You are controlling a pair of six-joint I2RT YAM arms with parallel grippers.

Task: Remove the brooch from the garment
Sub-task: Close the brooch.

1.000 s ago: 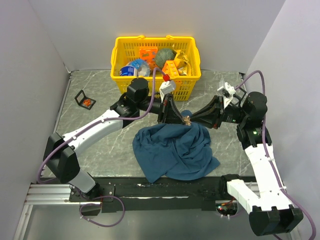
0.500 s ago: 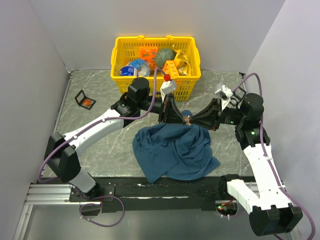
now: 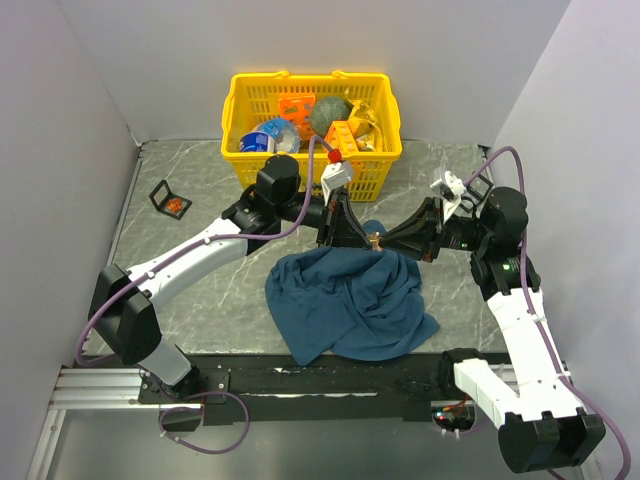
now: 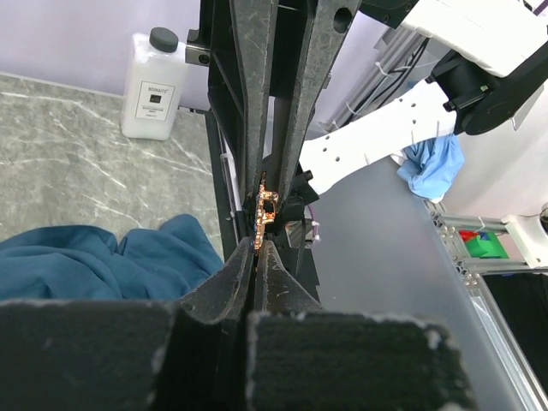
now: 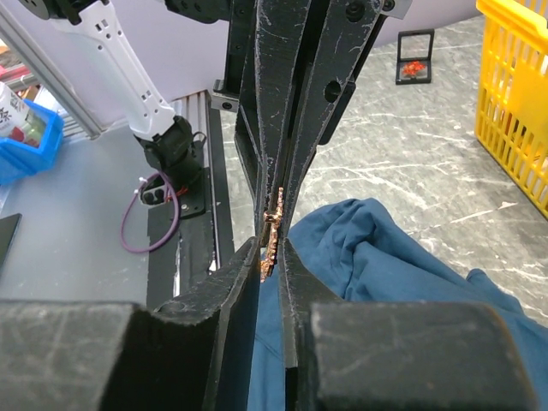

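You are working high above the blue garment [image 3: 350, 300], where your two arms are meeting nose to nose. The brooch [image 5: 273, 224] — a tiny coppery-orange thing — is sitting there between the two sets of fingertips. It looks lifted high off the table [image 3: 190, 250], with the cloth lying on the table far below it.

Your left gripper [image 4: 254, 255] is pinching fully shut, and one end of the brooch is poking out of its tips. Your right gripper [image 5: 272, 257] is standing around the other end. Its fingers [image 5: 240, 282] are almost together, with just a thin slit between them. I cannot tell if they are pressing on the brooch or only sitting beside it.

I think you are doing the handing-over step, and the brooch is already off the garment. To do it well, I would be squeezing the right side gently until the brooch is not wobbling. Then I would be opening the left side and backing it away slowly and straight — not sideways, since a twist could bend the brooch. Be holding the right side firm, so only one thing is moving. The brooch is very small and could slip into the folds.
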